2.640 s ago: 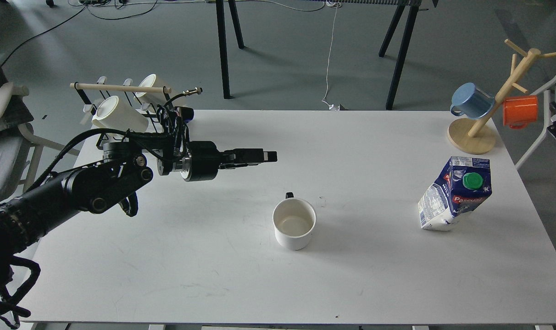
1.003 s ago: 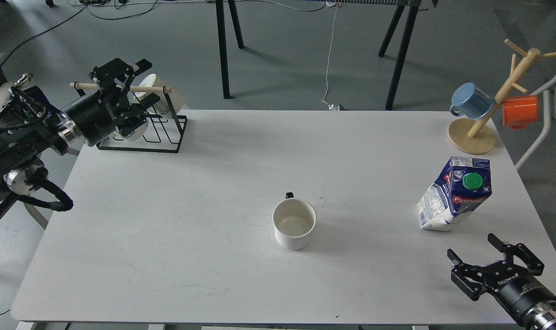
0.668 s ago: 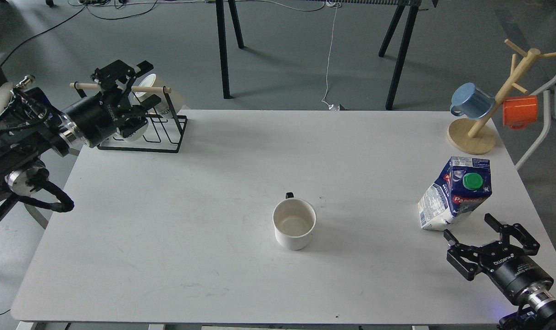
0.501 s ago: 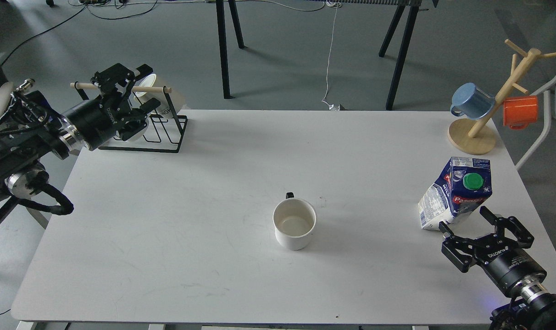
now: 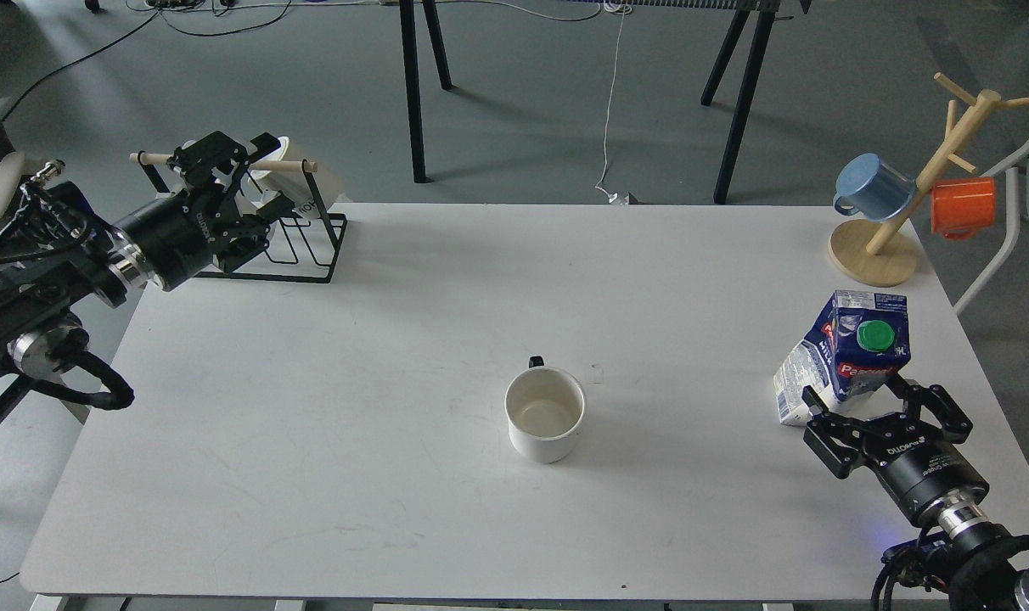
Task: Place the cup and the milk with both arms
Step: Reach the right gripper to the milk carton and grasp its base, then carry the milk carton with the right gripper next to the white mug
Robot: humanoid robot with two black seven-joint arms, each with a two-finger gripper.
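White desk [image 5: 396, 356] carries the cup [image 5: 545, 414] mid-surface; my right tool [image 5: 876, 411] gapes around the leaning milk [image 5: 850, 356] base, ready to clamp; left tool [image 5: 230, 191] open by the rack [image 5: 298, 238]

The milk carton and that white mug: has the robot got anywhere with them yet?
Nothing looks placed yet. The white mug stands untouched mid-table. In hand: the right gripper is open, its fingers either side of the milk carton base, not closed. The left gripper is open by the black wire mug rack, far from the mug. Grasping and placing both remain.
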